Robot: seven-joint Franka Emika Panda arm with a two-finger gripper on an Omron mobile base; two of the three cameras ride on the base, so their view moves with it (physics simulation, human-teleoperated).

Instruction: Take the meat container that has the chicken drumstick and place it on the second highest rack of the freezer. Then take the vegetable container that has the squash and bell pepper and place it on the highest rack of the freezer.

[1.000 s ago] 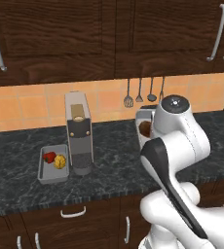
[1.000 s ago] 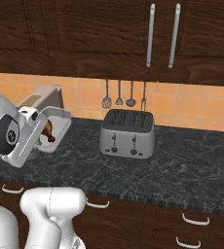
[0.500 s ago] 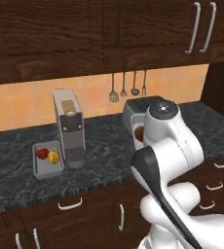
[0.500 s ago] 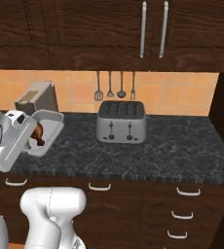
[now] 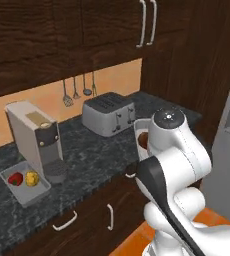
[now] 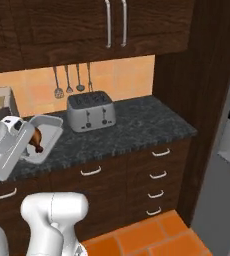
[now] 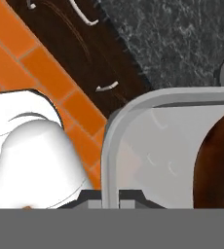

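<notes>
The white arm rises from the base and bends forward at its dark elbow. The gripper [image 6: 31, 145] is closed on the rim of the meat container [image 6: 48, 134] and holds it in the air, tilted.

Toaster [image 5: 108, 114] by hanging utensils [image 5: 77, 90]; coffee machine [image 5: 37, 140] on dark counter [image 6: 137, 122]; orange floor tiles [image 6: 152, 237].

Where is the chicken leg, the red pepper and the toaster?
chicken drumstick [image 6: 36, 140]: right base view, on its brown meaty end, inside the lifted tray.
bell pepper [image 5: 15, 179]: left base view, on its glossy red side.
toaster [image 6: 90, 111]: right base view, on its silver front.
</notes>
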